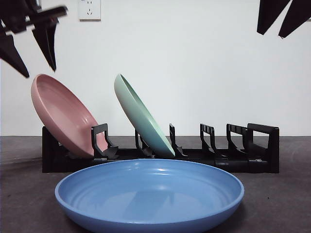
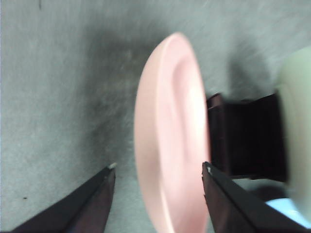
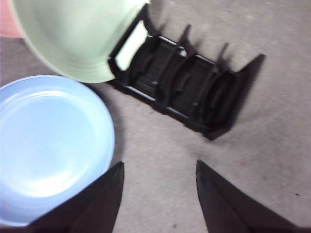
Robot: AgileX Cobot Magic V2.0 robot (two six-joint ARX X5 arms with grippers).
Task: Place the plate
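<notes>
blue plate [image 1: 149, 194] lies flat on the grey tabletop [image 1: 22, 194], nearest the front camera and just in front of the black rack [image 1: 262, 150], not touching it as far as the front view shows. no hand has hold of it. the right wrist view shows this same plate [image 3: 48, 145] beside the rack [image 3: 194, 87] on the bare tabletop [image 3: 272, 126]

behind the blue plate the rack runs across the tabletop. pink plate [image 1: 65, 114] leans tilted in the slot at one end of the rack, and green plate [image 1: 143, 119] leans the same way in a slot further along, apart from the pink one. the slots beyond the green plate, toward the rack's far end, hold nothing

left hand [image 2: 158, 170] hovers above the pink plate's [image 2: 170, 145] end of the rack, its two black jaws spread wide with the plate's rim showing between them but below them, gripping nothing. in the front view it shows as dark tips [image 1: 36, 43] high over the pink plate

right hand [image 3: 158, 167] hangs above the tabletop near the rack's empty end, jaws wide apart and holding nothing; in the front view it is a pair of black tips [image 1: 282, 17] high over that end

white wall behind the rack carries a socket [image 1: 90, 9]
</notes>
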